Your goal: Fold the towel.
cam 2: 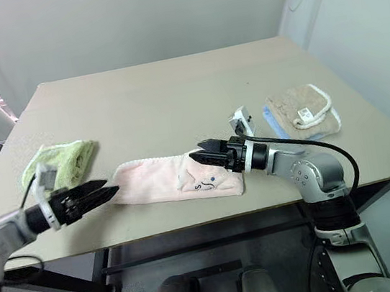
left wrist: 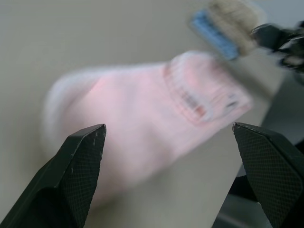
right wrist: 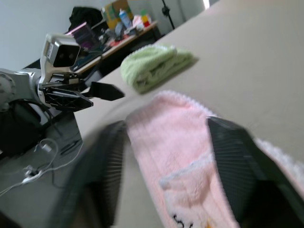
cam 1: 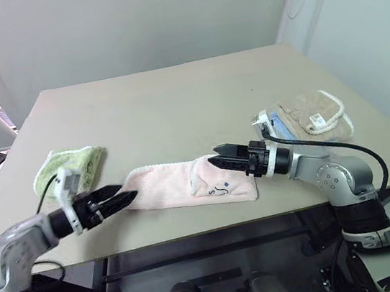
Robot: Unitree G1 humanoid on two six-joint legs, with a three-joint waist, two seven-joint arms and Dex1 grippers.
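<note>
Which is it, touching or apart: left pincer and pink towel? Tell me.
Apart. The left wrist view shows the left pincer open, with nothing between its fingers, and the towel lying beyond them on the table.

We appear to be in a lab or office workroom. A plain beige table [cam 1: 175,105] fills the middle of the frame against bare pale walls. In the right wrist view, upper left, a cluttered desk [right wrist: 114,33] holds boxes and a bottle, and loose cables [right wrist: 38,171] trail across the floor at lower left.
</note>
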